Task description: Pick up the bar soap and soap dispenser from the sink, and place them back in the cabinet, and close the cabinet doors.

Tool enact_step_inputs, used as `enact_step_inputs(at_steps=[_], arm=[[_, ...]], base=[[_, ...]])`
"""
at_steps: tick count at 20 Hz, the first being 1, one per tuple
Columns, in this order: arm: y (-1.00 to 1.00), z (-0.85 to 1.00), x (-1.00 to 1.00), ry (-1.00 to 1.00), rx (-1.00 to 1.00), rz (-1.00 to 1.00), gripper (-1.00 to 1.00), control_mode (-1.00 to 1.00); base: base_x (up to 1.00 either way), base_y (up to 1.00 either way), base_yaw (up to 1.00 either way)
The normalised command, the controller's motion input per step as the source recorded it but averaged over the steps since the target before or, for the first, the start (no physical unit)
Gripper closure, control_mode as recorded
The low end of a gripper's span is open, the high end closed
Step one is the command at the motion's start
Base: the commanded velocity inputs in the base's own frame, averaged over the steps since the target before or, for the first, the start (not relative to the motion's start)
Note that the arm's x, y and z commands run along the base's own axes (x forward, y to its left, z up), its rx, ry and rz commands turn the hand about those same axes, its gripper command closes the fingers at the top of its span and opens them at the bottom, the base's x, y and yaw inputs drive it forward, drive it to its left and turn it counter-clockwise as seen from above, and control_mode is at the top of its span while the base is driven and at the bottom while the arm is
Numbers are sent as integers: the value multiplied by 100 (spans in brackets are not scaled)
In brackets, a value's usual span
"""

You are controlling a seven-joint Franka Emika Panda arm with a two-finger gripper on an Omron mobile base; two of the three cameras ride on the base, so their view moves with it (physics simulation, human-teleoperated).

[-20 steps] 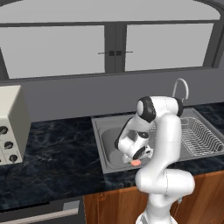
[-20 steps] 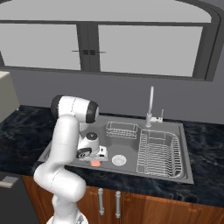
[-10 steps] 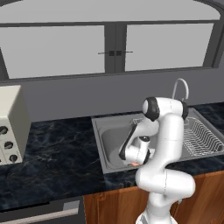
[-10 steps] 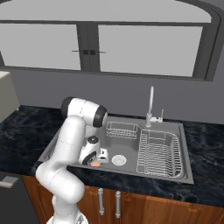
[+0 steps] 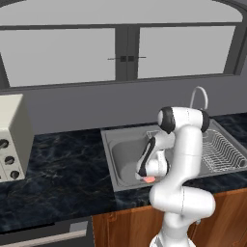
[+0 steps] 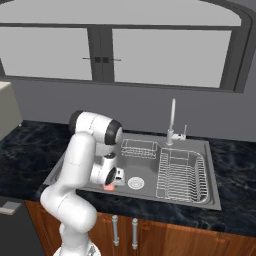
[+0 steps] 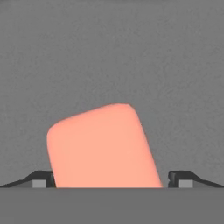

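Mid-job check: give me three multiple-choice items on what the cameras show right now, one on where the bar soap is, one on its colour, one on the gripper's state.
1. Where does the bar soap lie?
A. on the floor of the sink basin
B. in the wire dish rack
C. on the dark counter

2. What colour is the bar soap?
A. white
B. blue
C. salmon-orange

3. How does the gripper stand?
A. shut on the soap
B. open, a fingertip on each side of the soap
C. shut, empty, high above the sink

Key:
1 A: the bar soap rests on the grey floor of the sink, left of the dish rack.
2 C: it shows salmon-orange in the hand view and both base views.
3 B: the gripper is low in the basin, and its fingertips sit apart on either side of the soap.
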Motion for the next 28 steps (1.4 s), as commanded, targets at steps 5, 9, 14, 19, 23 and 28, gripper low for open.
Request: enact_step_inputs(at_steps=[5, 9, 14, 19, 23, 28], arm=[[13, -7, 18, 33, 6, 0, 100, -100], [8, -20, 8, 37, 0, 0, 100, -100], [2, -22, 0, 30, 1, 0, 100, -100], [0, 11, -9, 16, 5, 0, 100, -100], [0, 36, -25, 17, 1, 0, 100, -100], [0, 44, -30, 15, 1, 0, 100, -100]], base=[[0, 0, 0], [0, 0, 0], [0, 0, 0], [0, 0, 0], [0, 0, 0], [0, 0, 0]])
